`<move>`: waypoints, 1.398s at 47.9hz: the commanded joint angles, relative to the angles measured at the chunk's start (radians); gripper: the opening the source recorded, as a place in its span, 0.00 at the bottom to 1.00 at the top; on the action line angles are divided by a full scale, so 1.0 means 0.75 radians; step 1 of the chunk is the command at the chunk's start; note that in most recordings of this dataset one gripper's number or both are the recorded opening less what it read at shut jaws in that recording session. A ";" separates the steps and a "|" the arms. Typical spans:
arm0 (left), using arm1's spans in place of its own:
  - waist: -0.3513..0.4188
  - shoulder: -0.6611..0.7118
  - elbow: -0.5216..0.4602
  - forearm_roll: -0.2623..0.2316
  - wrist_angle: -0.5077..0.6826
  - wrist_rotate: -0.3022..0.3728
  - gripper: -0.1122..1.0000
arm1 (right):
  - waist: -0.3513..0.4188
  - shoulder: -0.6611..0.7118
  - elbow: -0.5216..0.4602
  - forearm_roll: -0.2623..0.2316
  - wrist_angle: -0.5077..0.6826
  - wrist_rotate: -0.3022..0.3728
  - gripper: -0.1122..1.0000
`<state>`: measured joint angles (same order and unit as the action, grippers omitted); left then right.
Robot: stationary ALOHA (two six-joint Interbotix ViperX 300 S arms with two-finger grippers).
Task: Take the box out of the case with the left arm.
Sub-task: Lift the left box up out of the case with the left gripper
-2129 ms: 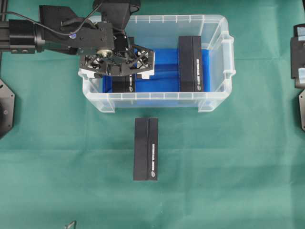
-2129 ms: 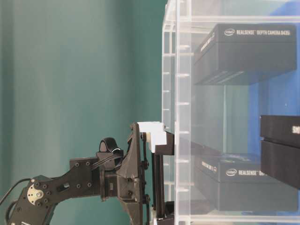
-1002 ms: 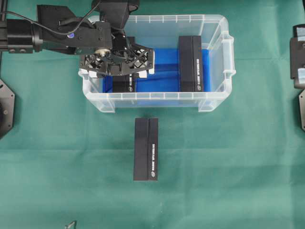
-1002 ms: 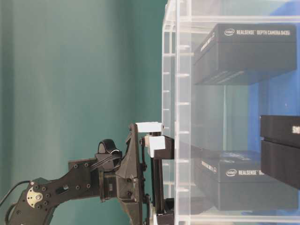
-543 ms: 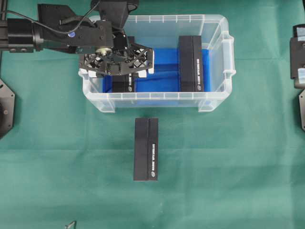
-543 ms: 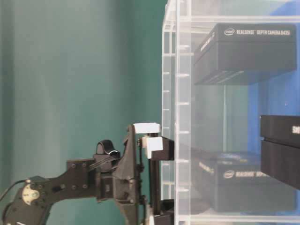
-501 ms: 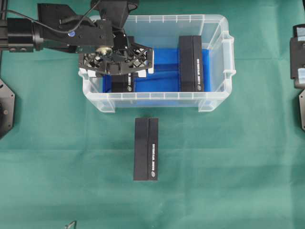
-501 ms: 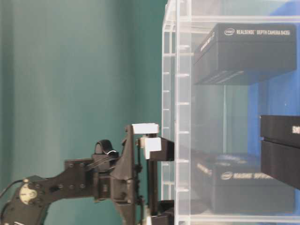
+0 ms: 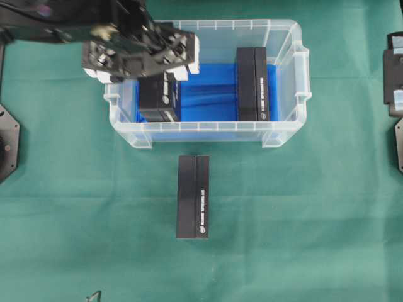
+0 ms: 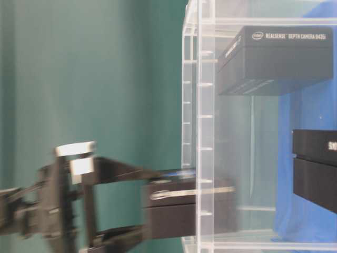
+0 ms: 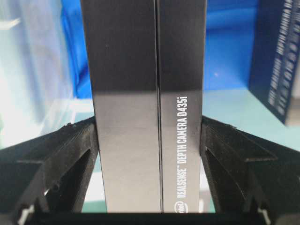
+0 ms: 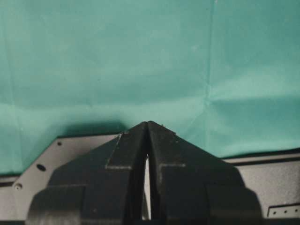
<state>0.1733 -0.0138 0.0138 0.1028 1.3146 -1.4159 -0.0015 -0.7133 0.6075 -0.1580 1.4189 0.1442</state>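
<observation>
My left gripper is shut on a black box marked RealSense Depth Camera D435 and holds it raised over the left end of the clear case. In the left wrist view the box fills the space between the two black fingers, with my left gripper pressed on both its long sides. The table-level view shows the box, blurred, partway out past the case wall. My right gripper is shut on nothing, over green cloth.
A second black box stands on the blue cloth in the right half of the case. A third black box lies on the green table cover in front of the case. Black arm mounts sit at the right edge.
The left gripper has risen with the box, lifting it off the case floor. The other boxes and the right gripper have not moved.
</observation>
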 commanded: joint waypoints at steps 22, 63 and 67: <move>0.014 -0.078 -0.382 0.004 0.284 0.053 0.67 | -0.002 -0.002 -0.014 -0.008 -0.004 0.002 0.12; 0.012 -0.076 -0.382 0.004 0.295 0.051 0.67 | -0.002 -0.002 -0.014 -0.006 -0.004 0.006 0.12; 0.010 -0.076 -0.380 0.004 0.292 0.051 0.67 | 0.000 -0.002 -0.014 -0.008 -0.004 0.006 0.12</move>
<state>0.1825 -0.0506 -0.2500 0.1028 1.5386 -1.3775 -0.0015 -0.7133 0.6075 -0.1595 1.4189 0.1457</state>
